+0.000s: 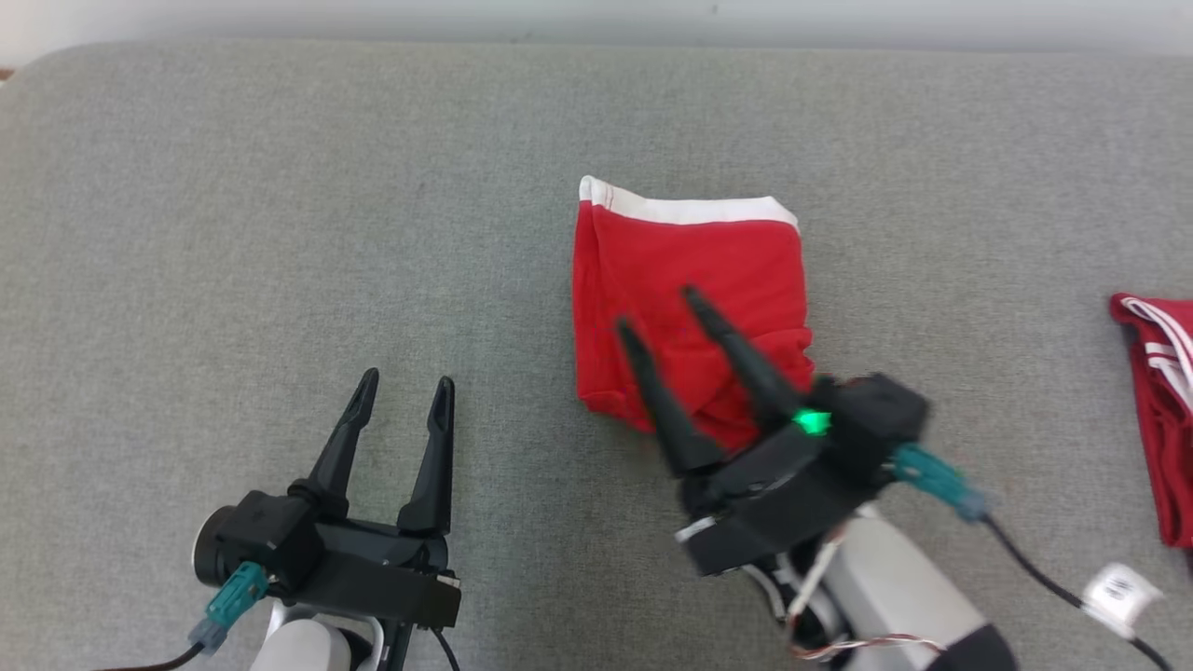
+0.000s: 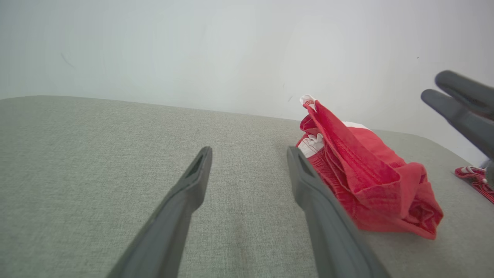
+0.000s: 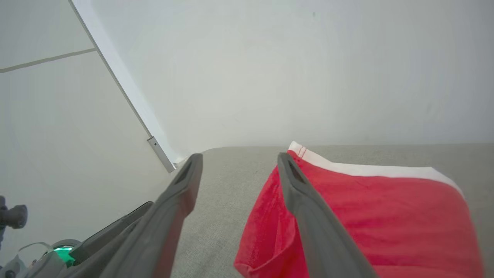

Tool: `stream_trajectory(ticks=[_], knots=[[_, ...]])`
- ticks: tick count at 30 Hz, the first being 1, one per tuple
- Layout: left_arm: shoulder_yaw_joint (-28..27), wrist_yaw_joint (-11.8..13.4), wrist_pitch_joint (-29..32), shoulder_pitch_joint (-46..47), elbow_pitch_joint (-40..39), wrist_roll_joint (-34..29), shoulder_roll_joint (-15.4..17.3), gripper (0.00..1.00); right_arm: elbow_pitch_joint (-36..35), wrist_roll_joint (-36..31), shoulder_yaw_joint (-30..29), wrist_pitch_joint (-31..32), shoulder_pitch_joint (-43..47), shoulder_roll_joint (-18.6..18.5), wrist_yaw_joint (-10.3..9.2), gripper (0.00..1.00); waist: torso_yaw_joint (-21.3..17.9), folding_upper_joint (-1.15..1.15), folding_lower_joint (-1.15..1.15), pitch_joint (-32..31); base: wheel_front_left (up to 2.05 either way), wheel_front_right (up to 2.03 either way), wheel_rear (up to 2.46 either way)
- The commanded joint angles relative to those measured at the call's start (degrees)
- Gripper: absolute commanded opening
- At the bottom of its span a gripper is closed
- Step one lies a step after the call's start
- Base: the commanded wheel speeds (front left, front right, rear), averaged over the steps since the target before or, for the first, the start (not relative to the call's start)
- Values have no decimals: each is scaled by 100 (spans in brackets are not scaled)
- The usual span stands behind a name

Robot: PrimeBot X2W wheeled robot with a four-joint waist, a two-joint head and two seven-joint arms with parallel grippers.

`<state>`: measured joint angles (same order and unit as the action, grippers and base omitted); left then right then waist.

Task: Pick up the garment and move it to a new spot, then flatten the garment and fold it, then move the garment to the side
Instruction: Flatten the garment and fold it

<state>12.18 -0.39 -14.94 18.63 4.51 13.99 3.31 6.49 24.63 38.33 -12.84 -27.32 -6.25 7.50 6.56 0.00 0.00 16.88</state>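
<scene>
The garment (image 1: 690,280) is red cloth with a white band along its far edge, folded into a rough square on the grey padded surface (image 1: 280,205). In the left wrist view the garment (image 2: 366,181) looks rumpled and stands up at its far corner. My right gripper (image 1: 657,312) hovers over the garment's near left part, fingers spread apart and empty; the right wrist view shows the garment (image 3: 386,208) under its right finger. My left gripper (image 1: 403,390) rests open over bare surface to the garment's left, holding nothing. My left gripper (image 2: 249,152) points past the garment's left side.
A second red piece with white stripes (image 1: 1160,401) lies at the right edge of the surface. A cable with a white tag (image 1: 1118,589) trails from my right arm. A pale wall (image 3: 289,69) stands behind the surface's far edge.
</scene>
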Motion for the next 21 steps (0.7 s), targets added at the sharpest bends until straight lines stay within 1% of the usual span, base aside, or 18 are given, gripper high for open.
stream_trajectory(ticks=[1, 4, 6, 12, 15, 19, 21], knots=[[-27, 25, -24, -92, -14, -57, 29, 100, -99, -96, -136, -31, 111, -69, -3, 100, -56, 0, 0, -57, 0, 0, 0], [-90, 52, -23, -127, -40, -81, 74, 100, -375, -275, -652, -34, 373, -142, -2, 100, -115, 0, 0, -126, 0, 0, 0], [-132, 86, -23, -143, -60, -115, 99, 100, -520, -414, -1103, -26, 570, -190, -2, 100, -146, 0, 0, -182, 0, 0, 0], [-202, 146, -24, -264, -118, -169, 194, 100, -796, -910, -2233, 126, 1183, -333, -2, 100, -216, 0, 0, -372, 0, 0, 0], [-214, 190, -24, -354, -153, -175, 231, 100, -887, -1135, -2618, 251, 1490, -410, -2, 100, -248, 0, 0, -477, 0, 0, 0], [-245, 236, 2, -459, -196, -184, 317, 100, -1060, -1328, -2990, 429, 1972, -451, -2, 100, -269, 0, 0, -617, 0, 0, 0], [-252, 253, 14, -494, -214, -190, 351, 100, -1117, -1360, -3067, 473, 2134, -443, -2, 100, -281, 0, 0, -653, 0, 0, 0]])
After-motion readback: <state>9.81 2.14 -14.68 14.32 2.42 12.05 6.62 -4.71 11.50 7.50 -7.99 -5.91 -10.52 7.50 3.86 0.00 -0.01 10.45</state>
